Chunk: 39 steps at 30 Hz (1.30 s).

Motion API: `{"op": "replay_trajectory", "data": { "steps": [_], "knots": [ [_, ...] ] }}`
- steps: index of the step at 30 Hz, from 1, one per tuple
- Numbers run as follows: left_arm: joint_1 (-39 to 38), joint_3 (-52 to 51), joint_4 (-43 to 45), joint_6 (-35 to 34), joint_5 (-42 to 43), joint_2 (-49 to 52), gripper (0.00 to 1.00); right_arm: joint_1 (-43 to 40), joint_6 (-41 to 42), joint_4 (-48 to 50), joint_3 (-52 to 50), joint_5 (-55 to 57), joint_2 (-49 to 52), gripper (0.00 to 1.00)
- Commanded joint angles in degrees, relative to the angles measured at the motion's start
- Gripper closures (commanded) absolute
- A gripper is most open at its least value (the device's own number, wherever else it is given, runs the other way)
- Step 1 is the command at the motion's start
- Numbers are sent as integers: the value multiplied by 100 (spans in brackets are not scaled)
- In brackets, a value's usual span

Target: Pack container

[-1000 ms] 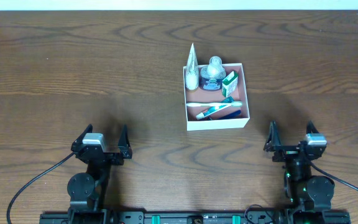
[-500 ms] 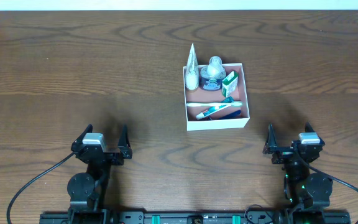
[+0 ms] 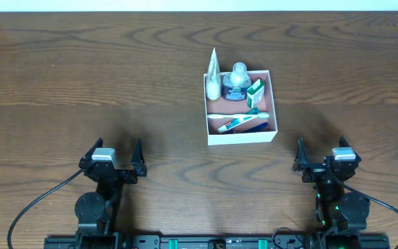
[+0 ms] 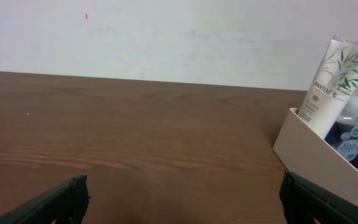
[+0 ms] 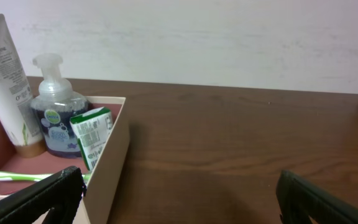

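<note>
The container (image 3: 241,136) is a square white box with a pink inside, right of the table's centre. It holds a white tube (image 3: 213,77), a clear pump bottle with blue liquid (image 3: 237,81), a small green-and-white box (image 3: 256,92) and a green-and-white toothbrush (image 3: 239,122). In the left wrist view the container's wall (image 4: 322,162) and tube (image 4: 331,81) show at the right. In the right wrist view the container (image 5: 114,155), bottle (image 5: 55,124) and green box (image 5: 92,140) show at the left. My left gripper (image 3: 114,160) and right gripper (image 3: 321,157) are open and empty near the front edge.
The dark wooden table (image 3: 102,76) spreads all around the container. A white wall (image 4: 166,37) rises behind the table's far edge. Black cables (image 3: 40,200) run from the arm bases at the front.
The right arm has lowered slightly; nothing else has moved.
</note>
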Motion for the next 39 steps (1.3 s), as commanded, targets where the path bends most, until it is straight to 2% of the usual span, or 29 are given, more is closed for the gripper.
{"op": "replay_trajectory", "data": {
  "steps": [1, 10, 39],
  "knots": [
    [20, -81, -221, 76, 122, -35, 2, -31, -105, -24, -11, -17, -42, 1],
    [20, -81, -221, 79, 125, -35, 2, -168, -358, -26, -11, 0, -42, 1],
    [20, -81, -221, 79, 125, -35, 2, -168, -361, -24, -11, 0, -39, 1]
  ]
}}
